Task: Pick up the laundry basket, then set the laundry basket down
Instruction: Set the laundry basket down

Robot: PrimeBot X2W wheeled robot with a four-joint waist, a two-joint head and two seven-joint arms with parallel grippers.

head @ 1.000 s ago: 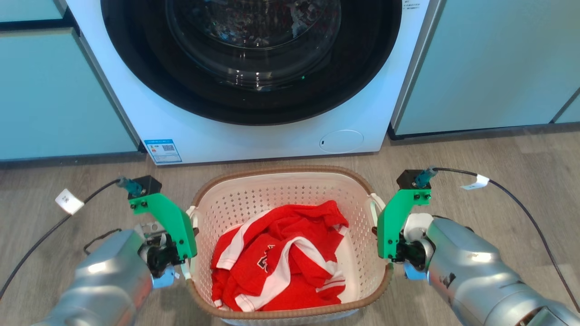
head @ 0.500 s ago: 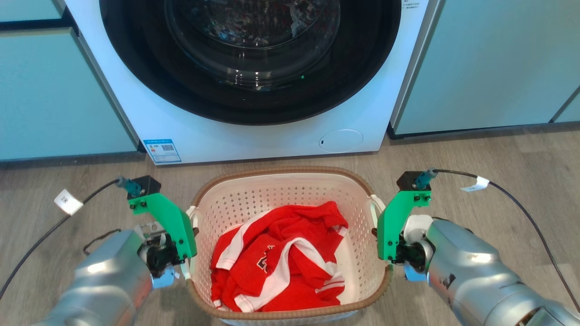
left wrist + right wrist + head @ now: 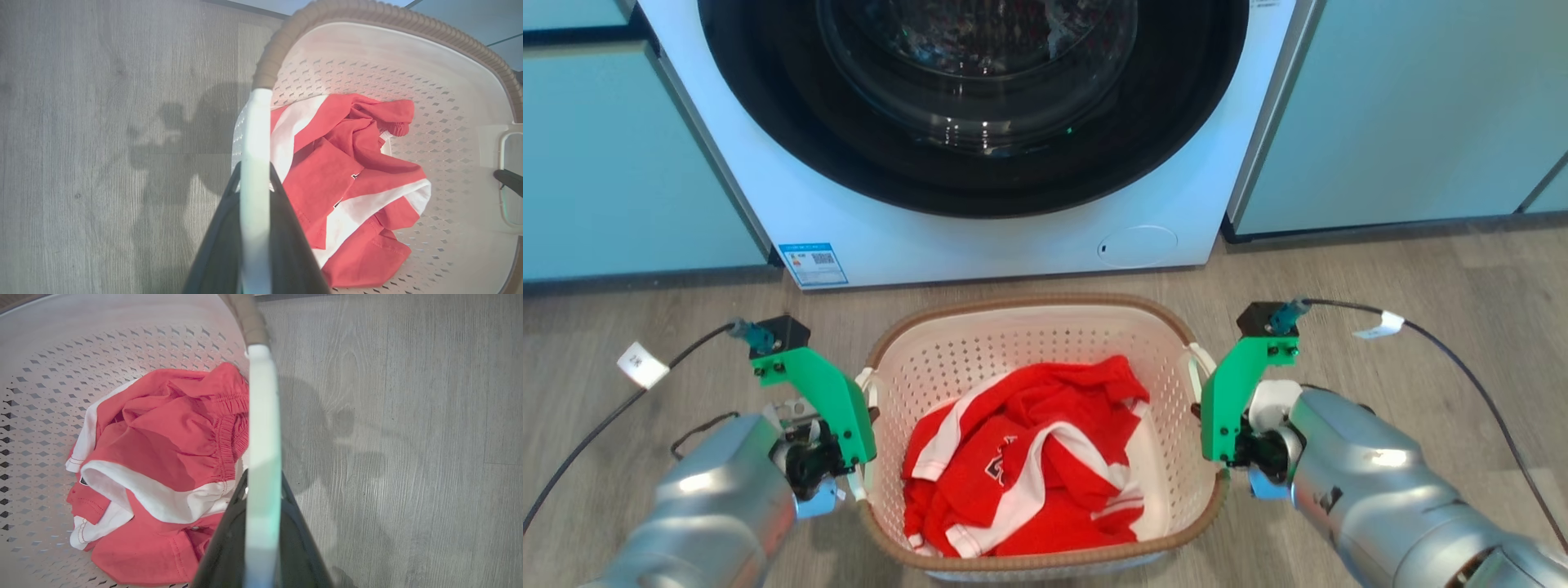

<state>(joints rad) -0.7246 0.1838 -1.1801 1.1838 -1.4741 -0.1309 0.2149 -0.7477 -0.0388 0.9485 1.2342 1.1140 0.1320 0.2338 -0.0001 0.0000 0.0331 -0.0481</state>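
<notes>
Still same grip on laundry basket (image 3: 1029, 343)

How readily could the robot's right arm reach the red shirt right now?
Probably not yet: the right gripper is shut on the handle of the laundry basket. The red shirt lies uncovered, close beside it.

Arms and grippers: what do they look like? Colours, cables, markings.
The left forearm and right forearm are smooth silver-grey shells. Each wrist carries a bright green angular bracket topped by a black block with a teal connector. From it runs a black cable with a white paper tag. The left gripper and right gripper each have two long, dark, tapering fingers.
</notes>
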